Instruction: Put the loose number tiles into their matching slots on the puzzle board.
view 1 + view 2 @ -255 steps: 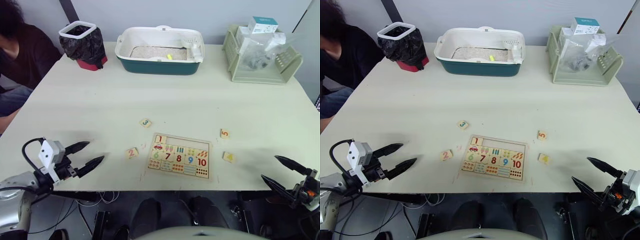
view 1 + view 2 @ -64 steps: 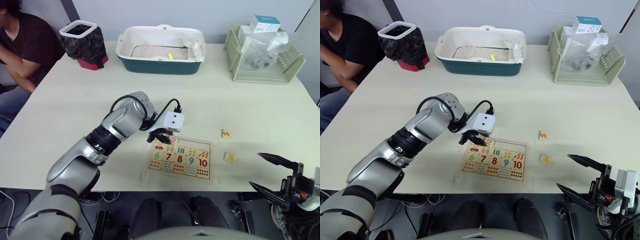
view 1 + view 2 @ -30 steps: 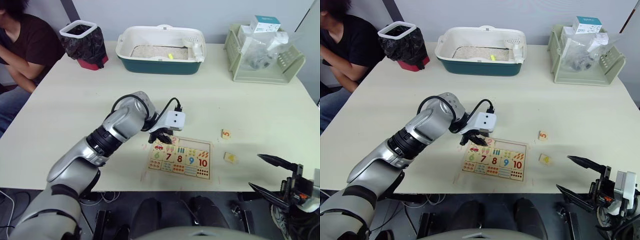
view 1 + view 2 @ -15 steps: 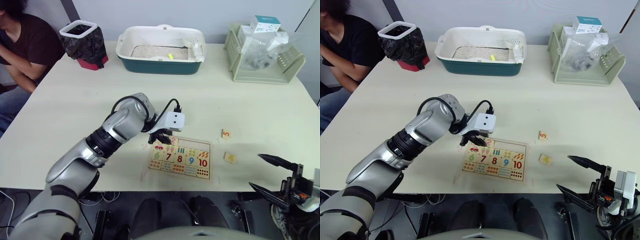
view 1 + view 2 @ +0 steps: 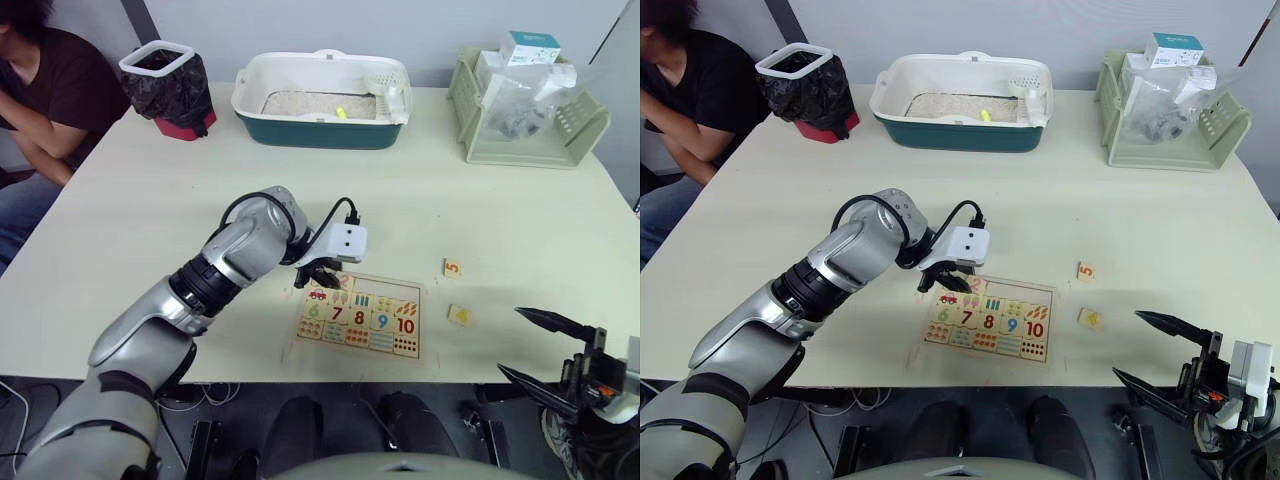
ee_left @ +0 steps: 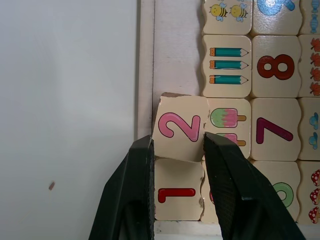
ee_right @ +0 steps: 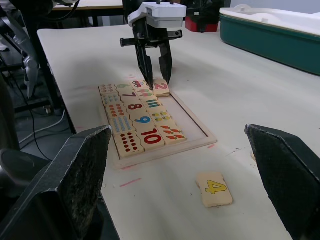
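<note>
The puzzle board (image 5: 386, 287) lies near the table's front edge, its lower rows filled with tiles 6 to 10 and counting pictures. Tile 1 (image 6: 177, 195) sits in the top row's first slot. My left gripper (image 6: 177, 140) is shut on the pink 2 tile (image 6: 180, 120), which sits slightly skewed over the slot beside the 1, one corner raised. The rest of that row is bare. Tile 5 (image 5: 452, 267) and tile 4 (image 5: 459, 314) lie loose to the right of the board. My right gripper (image 5: 512, 342) hangs open off the table's front right edge.
A white and teal tray (image 5: 320, 128) stands at the back centre. Left of it is a bin with a black bag (image 5: 165, 88), and a green basket (image 5: 525, 125) stands at the back right. A person (image 5: 45, 95) sits at the table's left side.
Since the earliest frames my left arm has carried the 2 tile from left of the board to the top row. Over the last second it has barely shifted. The right gripper has risen and shifted a little since the earliest frames.
</note>
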Robot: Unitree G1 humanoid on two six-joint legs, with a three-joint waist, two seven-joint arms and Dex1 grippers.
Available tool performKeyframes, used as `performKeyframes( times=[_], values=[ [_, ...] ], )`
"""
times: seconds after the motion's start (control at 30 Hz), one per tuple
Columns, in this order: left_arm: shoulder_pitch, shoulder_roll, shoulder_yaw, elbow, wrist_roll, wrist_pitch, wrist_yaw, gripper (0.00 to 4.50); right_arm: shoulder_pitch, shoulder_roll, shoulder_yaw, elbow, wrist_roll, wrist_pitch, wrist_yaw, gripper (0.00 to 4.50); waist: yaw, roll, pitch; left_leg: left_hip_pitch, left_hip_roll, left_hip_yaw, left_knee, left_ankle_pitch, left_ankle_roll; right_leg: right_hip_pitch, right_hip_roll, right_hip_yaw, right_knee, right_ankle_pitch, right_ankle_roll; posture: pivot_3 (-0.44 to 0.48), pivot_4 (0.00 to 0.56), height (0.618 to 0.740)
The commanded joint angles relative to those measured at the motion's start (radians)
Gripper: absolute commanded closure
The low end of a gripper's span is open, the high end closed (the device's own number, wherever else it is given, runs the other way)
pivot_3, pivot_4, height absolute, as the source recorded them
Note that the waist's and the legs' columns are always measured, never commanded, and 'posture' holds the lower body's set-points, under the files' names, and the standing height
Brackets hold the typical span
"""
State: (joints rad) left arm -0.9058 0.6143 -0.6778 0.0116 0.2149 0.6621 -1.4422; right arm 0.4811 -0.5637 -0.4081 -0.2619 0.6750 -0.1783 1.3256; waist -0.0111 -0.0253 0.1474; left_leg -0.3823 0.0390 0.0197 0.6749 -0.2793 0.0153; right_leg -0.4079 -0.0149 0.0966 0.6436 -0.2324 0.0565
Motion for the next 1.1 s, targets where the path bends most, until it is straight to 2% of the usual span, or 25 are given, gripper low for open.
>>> performKeyframes(
  times=[0.03, 0.47, 0.5, 0.53, 0.6, 0.63, 0.67, 0.7, 1.0, 1.1],
  values=[
    [-0.005, -0.001, -0.001, -0.020, 0.003, 0.003, 0.000, 3.50, 0.002, -0.003, -0.010, -0.015, 0.007, -0.014, 0.000, 0.00, 0.000, 0.000, 0.000, 0.000, 0.000, 0.000, 0.000, 0.000, 0.000, 0.000, 0.000, 0.000, 0.000, 0.000, 0.000, 0.000, 0.150, 0.740],
    [-0.007, -0.016, 0.007, -0.032, -0.013, 0.024, 0.003, 3.50, 0.002, -0.002, -0.007, -0.008, -0.003, -0.019, 0.001, 0.00, 0.000, 0.000, 0.000, 0.000, 0.000, 0.000, 0.000, 0.000, 0.000, 0.000, 0.000, 0.000, 0.000, 0.000, 0.000, 0.000, 0.150, 0.740],
    [-0.008, -0.016, 0.009, -0.034, -0.015, 0.025, 0.004, 2.51, 0.003, -0.002, -0.007, -0.008, -0.003, -0.019, 0.001, 0.00, 0.000, 0.000, 0.000, 0.000, 0.000, 0.000, 0.000, 0.000, 0.000, 0.000, 0.000, 0.000, 0.000, 0.000, 0.000, 0.000, 0.150, 0.740],
    [-0.008, -0.017, 0.010, -0.035, -0.016, 0.027, 0.004, 2.31, 0.003, -0.001, -0.007, -0.008, -0.003, -0.019, 0.001, 0.00, 0.000, 0.000, 0.000, 0.000, 0.000, 0.000, 0.000, 0.000, 0.000, 0.000, 0.000, 0.000, 0.000, 0.000, 0.000, 0.000, 0.150, 0.740],
    [-0.011, -0.021, 0.013, -0.032, -0.019, 0.031, 0.006, 1.33, 0.002, -0.002, -0.007, -0.004, -0.004, -0.019, 0.002, 0.00, 0.000, 0.000, 0.000, 0.000, 0.000, 0.000, 0.000, 0.000, 0.000, 0.000, 0.000, 0.000, 0.000, 0.000, 0.000, 0.000, 0.150, 0.740],
    [-0.013, -0.021, 0.014, -0.031, -0.021, 0.033, 0.007, 0.97, 0.001, -0.003, -0.007, -0.003, -0.004, -0.020, 0.002, 0.00, 0.000, 0.000, 0.000, 0.000, 0.000, 0.000, 0.000, 0.000, 0.000, 0.000, 0.000, 0.000, 0.000, 0.000, 0.000, 0.000, 0.150, 0.740],
    [-0.014, -0.020, 0.014, -0.031, -0.021, 0.030, 0.006, 0.36, 0.001, -0.003, -0.007, -0.002, -0.004, -0.020, 0.003, 0.00, 0.000, 0.000, 0.000, 0.000, 0.000, 0.000, 0.000, 0.000, 0.000, 0.000, 0.000, 0.000, 0.000, 0.000, 0.000, 0.000, 0.150, 0.740],
    [-0.015, -0.019, 0.015, -0.031, -0.022, 0.031, 0.007, 0.13, 0.001, -0.003, -0.007, -0.002, -0.004, -0.021, 0.003, 0.00, 0.000, 0.000, 0.000, 0.000, 0.000, 0.000, 0.000, 0.000, 0.000, 0.000, 0.000, 0.000, 0.000, 0.000, 0.000, 0.000, 0.150, 0.740],
    [-0.063, -0.022, 0.062, -0.006, -0.087, 0.038, -0.016, 0.13, -0.001, -0.001, -0.007, -0.001, -0.003, -0.021, 0.001, 0.00, 0.000, 0.000, 0.000, 0.000, 0.000, 0.000, 0.000, 0.000, 0.000, 0.000, 0.000, 0.000, 0.000, 0.000, 0.000, 0.000, 0.150, 0.740],
    [-0.080, -0.022, 0.101, 0.053, -0.126, -0.002, -0.019, 0.13, -0.001, 0.002, -0.005, 0.000, -0.003, -0.023, -0.002, 0.00, 0.000, 0.000, 0.000, 0.000, 0.000, 0.000, 0.000, 0.000, 0.000, 0.000, 0.000, 0.000, 0.000, 0.000, 0.000, 0.000, 0.150, 0.740]
  ],
)
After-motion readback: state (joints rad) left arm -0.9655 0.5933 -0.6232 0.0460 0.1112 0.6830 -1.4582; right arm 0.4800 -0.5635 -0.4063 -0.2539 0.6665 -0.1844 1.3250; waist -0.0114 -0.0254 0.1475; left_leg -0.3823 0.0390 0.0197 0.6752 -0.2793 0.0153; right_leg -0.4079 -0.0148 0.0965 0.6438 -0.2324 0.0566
